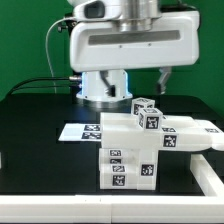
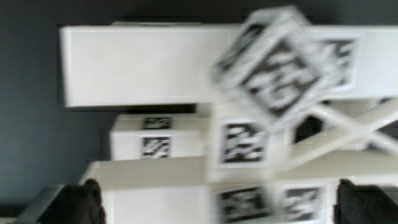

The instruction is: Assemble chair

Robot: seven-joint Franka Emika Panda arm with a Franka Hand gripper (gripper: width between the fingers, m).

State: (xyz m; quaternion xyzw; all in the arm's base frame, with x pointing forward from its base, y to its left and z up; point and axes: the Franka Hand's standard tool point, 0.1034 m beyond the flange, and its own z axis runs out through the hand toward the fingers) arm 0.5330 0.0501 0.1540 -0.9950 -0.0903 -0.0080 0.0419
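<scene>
The chair (image 1: 140, 145) stands near the middle of the black tabletop (image 1: 40, 160) as a mostly joined blocky white body, so the work looks late. The gripper (image 1: 164, 74) hangs above it, jaws wide and empty. A tilted tagged piece (image 1: 147, 116) on top probably needs seating next.

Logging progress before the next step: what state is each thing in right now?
Chair: white tagged pieces stacked into one blocky body on the table, apparently still unfinished, nothing gripping it.
Small tagged block: perched tilted on top of the body.
Tool: open, empty, fingers clear of the chair.
Marker board: lying flat on the table behind the chair.
</scene>
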